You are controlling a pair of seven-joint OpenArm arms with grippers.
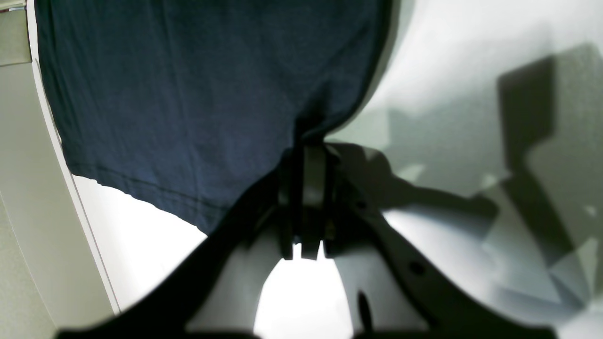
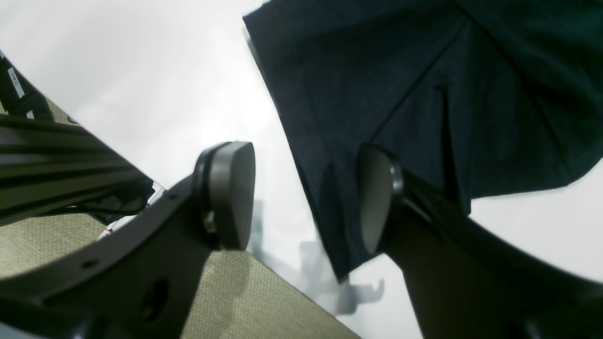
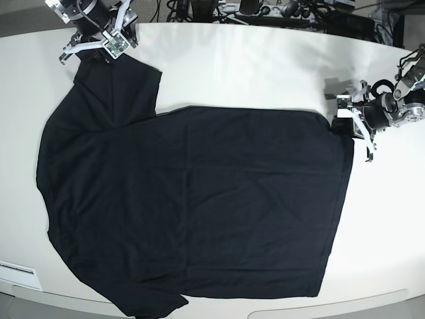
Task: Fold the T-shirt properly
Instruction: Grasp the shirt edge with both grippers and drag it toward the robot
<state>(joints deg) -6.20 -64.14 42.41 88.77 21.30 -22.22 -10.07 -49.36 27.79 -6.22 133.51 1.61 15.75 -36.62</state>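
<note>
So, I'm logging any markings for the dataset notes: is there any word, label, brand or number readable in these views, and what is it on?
None can be read.
Small white tag on the dark arm link at the right wrist view's left edge: printed characters, too small and blurred to read.
Large plain black cloth T-shirt: no visible print or label.

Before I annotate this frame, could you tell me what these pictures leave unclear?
- T-shirt: lower sleeve cut off by the base view's bottom edge.
- Left gripper: blurred in the left wrist view; fingertips buried in cloth.
- Right gripper: tiny in the base view.
</note>
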